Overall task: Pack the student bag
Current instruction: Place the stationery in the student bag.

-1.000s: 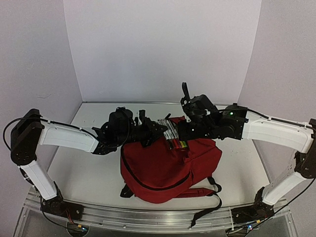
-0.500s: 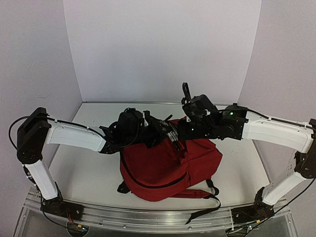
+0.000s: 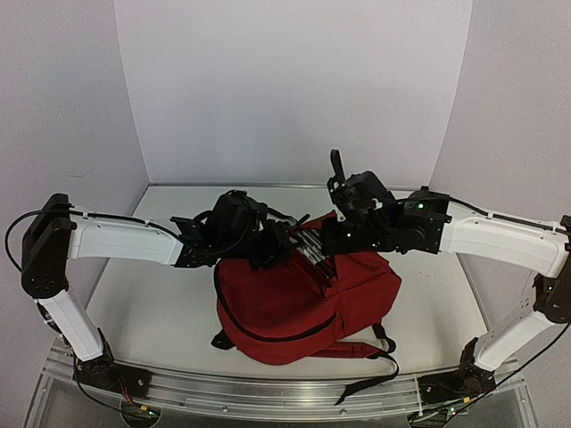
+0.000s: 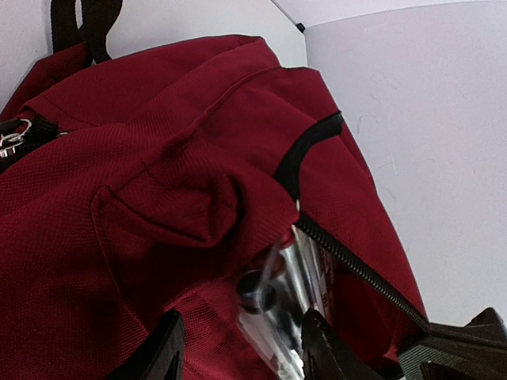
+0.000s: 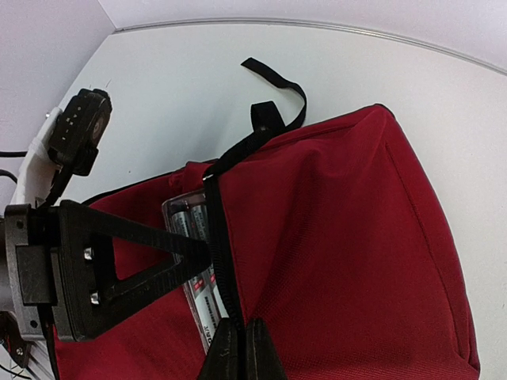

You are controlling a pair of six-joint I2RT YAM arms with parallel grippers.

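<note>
The student bag point(image 3: 303, 299) is a red backpack lying on the table point(image 3: 147, 308) between my arms, its zipped opening at its far end. A clear plastic pack of silver cylinders point(image 5: 190, 237) sticks partly out of that opening, beside the black zipper point(image 5: 215, 237). My left gripper point(image 3: 287, 241) hovers at the opening with its jaws apart. The pack point(image 4: 289, 289) lies near the right-hand finger point(image 4: 321, 348), with red fabric by the other finger. My right gripper point(image 5: 242, 348) is shut on the bag's zipper edge and holds the opening up.
Black shoulder straps point(image 3: 379, 352) trail off the bag toward the table's near edge. A black carry loop point(image 5: 273, 91) sticks up from the top of the bag. White walls close the table at the back and on both sides.
My left gripper has opened and reached further right over the bag's opening, letting go of the clear pack. The bag has shifted slightly left. The right arm has stayed put.
</note>
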